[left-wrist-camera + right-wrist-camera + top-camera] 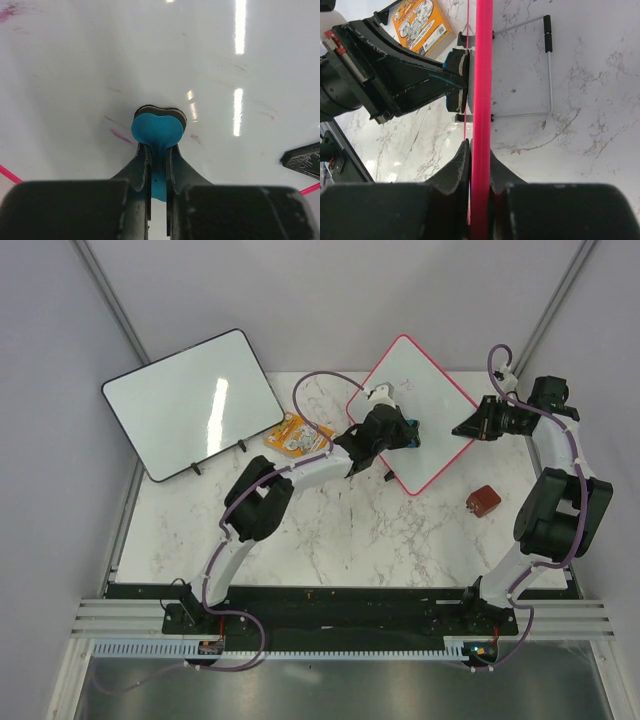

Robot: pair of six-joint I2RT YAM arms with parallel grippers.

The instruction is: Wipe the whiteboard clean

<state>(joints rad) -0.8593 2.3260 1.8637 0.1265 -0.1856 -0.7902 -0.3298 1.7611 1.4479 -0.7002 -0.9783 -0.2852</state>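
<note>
Marbled worktop (330, 540), upper centre of the overhead view: pink-framed whiteboard (425, 390) standing tilted, rim pinched by right end effector (479, 150), left end effector (405, 432) clamped on blue eraser (157, 127) against its face; risk: hard wiping pries the rim free, toppling the board, leaving faint red marks (120, 135).

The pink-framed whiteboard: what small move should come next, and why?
Probably slide the blue eraser, pinched in the left tool, sideways over the red smears just beside it on the whiteboard. The right tool grips the pink frame, so the board should hold steady.
</note>
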